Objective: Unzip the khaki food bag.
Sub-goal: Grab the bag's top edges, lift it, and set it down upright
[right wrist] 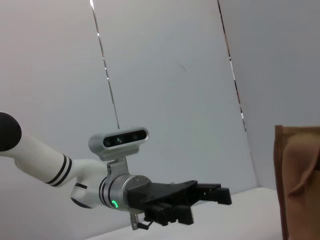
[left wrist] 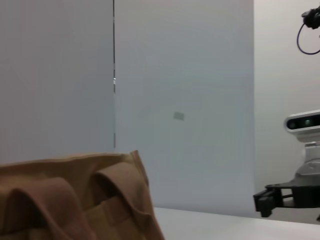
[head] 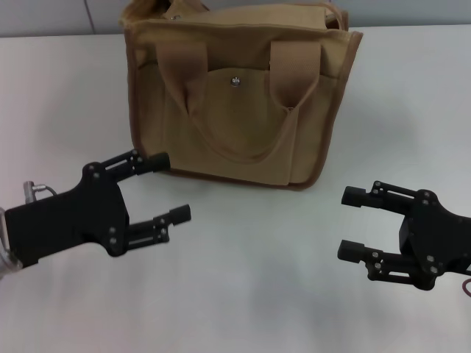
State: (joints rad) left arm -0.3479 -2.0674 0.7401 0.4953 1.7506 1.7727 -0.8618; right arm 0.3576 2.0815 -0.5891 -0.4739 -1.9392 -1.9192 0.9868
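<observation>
While both grippers' jaws gape released, the khaki food bag point(head: 235, 103) stands upright, pocket frontward.

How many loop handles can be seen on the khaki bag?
2. On the khaki food bag, the front handle hangs down over the pocket side facing the robot; the rear handle peeks above the top edge, mostly hidden.

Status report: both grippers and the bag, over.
Left gripper open, right gripper open, both short of the bag. Khaki food bag upright on table, untouched. Nothing in the way.
</observation>
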